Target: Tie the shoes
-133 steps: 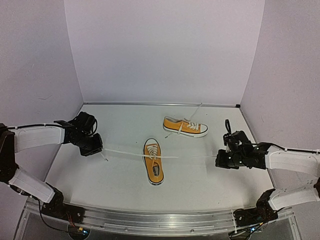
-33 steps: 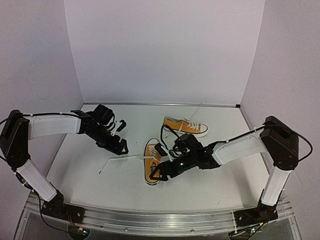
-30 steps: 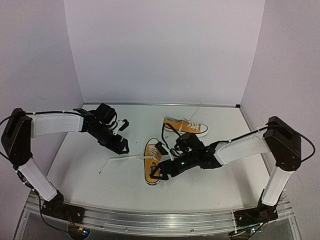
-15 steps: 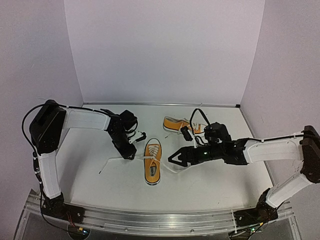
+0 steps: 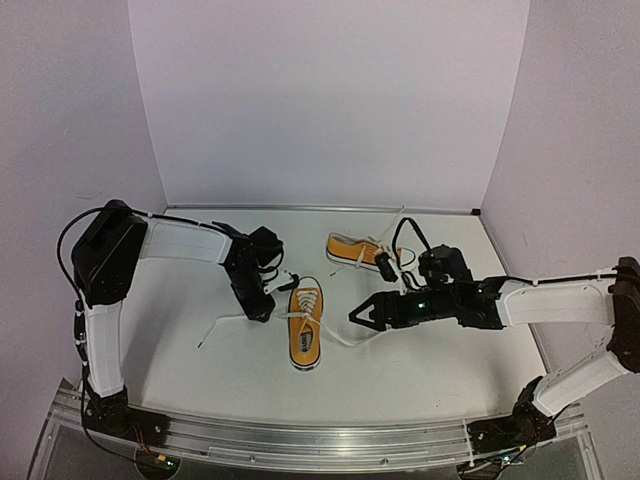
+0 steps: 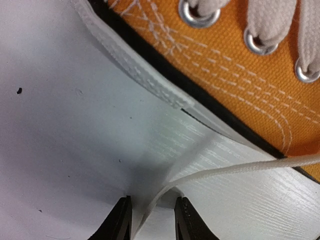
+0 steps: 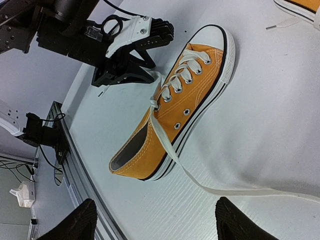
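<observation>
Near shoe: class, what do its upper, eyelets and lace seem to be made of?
Near shoe upper: matte orange canvas, judging by visible weave and stitching. Eyelets: shiny rings, probably metal. Lace: flat white woven textile, possibly cotton.

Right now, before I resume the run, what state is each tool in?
Left tool: narrowly open, straddling the white lace, not pinching it.
Right tool: wide open, holding nothing.

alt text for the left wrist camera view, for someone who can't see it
Close-up of the left gripper, its two black fingertips straddling a thin white lace over the white table, jaws not yet closed on it. The lace runs off to the right beside an orange canvas sneaker with metal eyelets and a white sole, which fills the upper right.
</observation>
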`<action>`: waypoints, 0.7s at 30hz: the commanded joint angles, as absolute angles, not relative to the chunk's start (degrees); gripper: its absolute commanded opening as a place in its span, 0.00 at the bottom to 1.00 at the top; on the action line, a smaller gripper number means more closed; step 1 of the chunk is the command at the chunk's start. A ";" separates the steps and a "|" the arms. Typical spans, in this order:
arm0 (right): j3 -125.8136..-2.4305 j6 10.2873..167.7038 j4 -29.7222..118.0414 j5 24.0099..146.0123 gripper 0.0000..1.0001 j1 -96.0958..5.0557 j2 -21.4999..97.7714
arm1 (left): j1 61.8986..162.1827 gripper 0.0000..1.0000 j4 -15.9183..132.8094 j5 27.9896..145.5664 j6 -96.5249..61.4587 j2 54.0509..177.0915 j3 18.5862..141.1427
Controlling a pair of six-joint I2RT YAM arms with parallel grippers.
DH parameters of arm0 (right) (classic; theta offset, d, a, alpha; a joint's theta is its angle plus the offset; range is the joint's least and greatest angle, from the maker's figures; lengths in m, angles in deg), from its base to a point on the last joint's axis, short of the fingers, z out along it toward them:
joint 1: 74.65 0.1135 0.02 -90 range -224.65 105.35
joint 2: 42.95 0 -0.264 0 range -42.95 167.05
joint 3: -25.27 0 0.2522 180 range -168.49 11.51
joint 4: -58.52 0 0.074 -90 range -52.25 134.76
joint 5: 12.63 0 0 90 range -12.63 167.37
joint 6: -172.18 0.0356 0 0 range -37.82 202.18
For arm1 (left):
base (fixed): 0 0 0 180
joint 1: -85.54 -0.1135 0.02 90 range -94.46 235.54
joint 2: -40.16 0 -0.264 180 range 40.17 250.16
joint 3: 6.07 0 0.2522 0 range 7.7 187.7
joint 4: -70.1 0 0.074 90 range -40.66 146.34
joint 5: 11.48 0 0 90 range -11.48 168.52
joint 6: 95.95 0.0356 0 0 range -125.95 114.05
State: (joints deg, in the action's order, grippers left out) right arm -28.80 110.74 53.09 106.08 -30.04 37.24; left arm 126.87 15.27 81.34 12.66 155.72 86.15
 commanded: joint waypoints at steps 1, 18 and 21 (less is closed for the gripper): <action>-28.33 110.39 52.55 104.89 0.77 -30.29 35.89 | 127.90 0.31 15.72 81.96 13.75 157.40 87.92; -27.79 110.08 52.15 104.31 0.76 -30.35 35.90 | 127.99 0.43 19.02 85.49 14.31 158.33 88.35; -27.78 109.94 52.14 104.26 0.76 -30.35 36.12 | 128.03 0.44 19.38 86.48 14.65 158.37 88.43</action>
